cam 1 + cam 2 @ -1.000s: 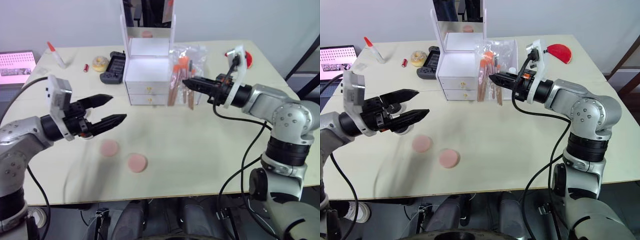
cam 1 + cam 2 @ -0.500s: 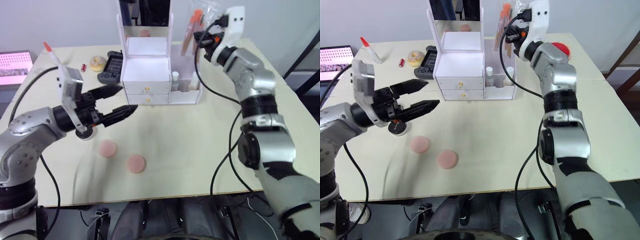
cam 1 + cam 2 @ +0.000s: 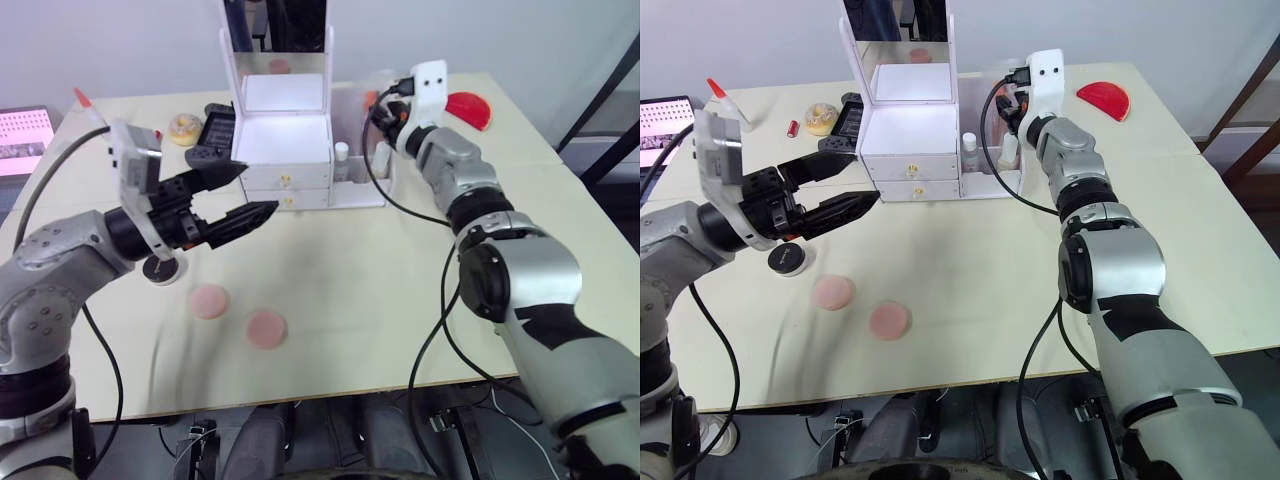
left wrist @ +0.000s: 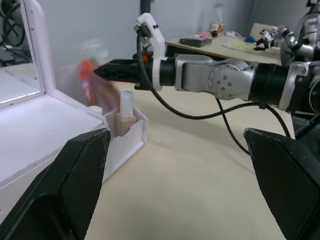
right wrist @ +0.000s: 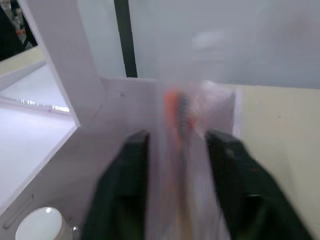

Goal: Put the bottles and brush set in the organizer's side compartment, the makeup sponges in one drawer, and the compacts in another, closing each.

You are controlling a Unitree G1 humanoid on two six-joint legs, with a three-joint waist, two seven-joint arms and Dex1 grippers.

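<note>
My right gripper [image 4: 100,71] is over the side compartment [image 3: 992,182] of the organizer [image 3: 285,150], its fingers opening around the clear packet of the brush set [image 5: 182,125], which hangs into the open-topped bin; from the right wrist view the packet sits between my two fingers, with orange-tipped brushes inside it. I judge the set to be part-way lowered, now being released. Both bottles [image 4: 126,112] already stand in that compartment, near its front wall: the squarish beige one with a tall white cap, and a second white cap just beside it. My left gripper [image 3: 235,195] hangs above the table to the near left of the organizer, fingers spread wide and holding nothing. Both drawers [image 3: 908,178] appear shut. The two makeup sponges [image 3: 209,301] lie flat on the table near the front edge, just beside each other and well apart from the organizer. One of the compacts [image 3: 787,259] rests on the table under my left arm; I cannot locate the second with confidence. Status, as I judge it: the side compartment step is nearly complete, with release of the brush set under way. Outstanding are the sponges into one drawer, the compacts into another, and each drawer opened and closed in turn. A black handheld device [image 3: 213,140] and a yellowish roll [image 3: 183,127] sit on the far left, not part of the work.
</note>
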